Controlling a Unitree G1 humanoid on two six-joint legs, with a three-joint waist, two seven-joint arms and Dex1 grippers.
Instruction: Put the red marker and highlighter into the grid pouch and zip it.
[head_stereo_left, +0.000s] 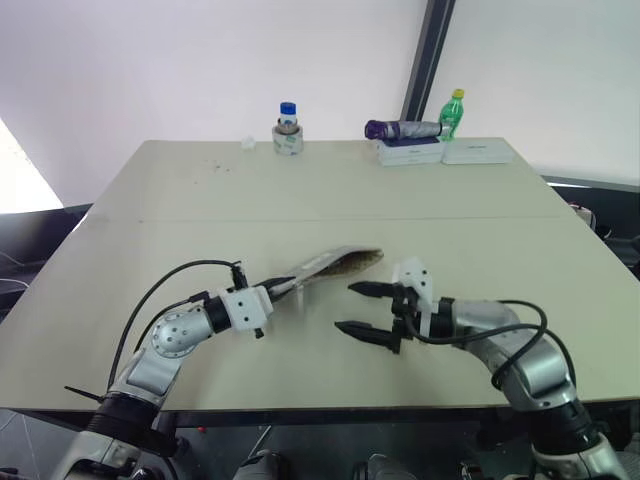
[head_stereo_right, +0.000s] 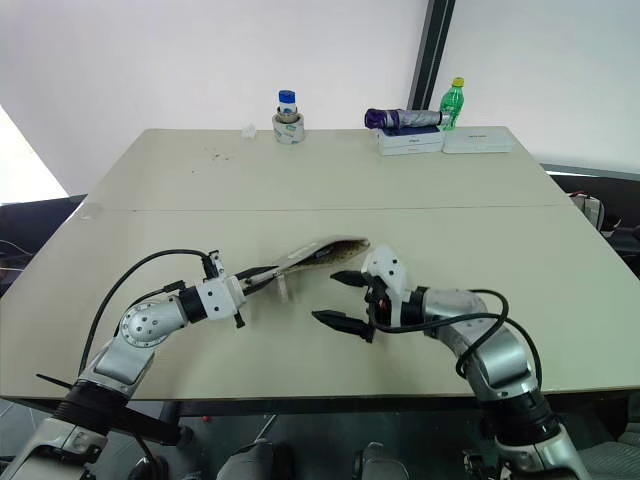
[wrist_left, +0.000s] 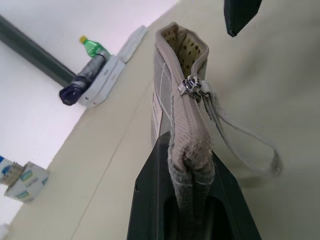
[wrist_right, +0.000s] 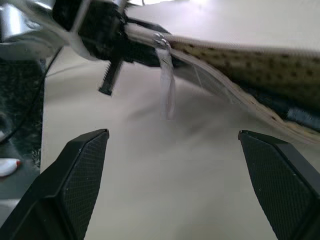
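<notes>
Zipping step in hand: grid pouch held level above the desk by its end in the clamped left gripper, mouth partly unzipped, right gripper spread wide and empty alongside, next needing to pinch the zipper pull.

Left claw clamped, right claw agape
</notes>
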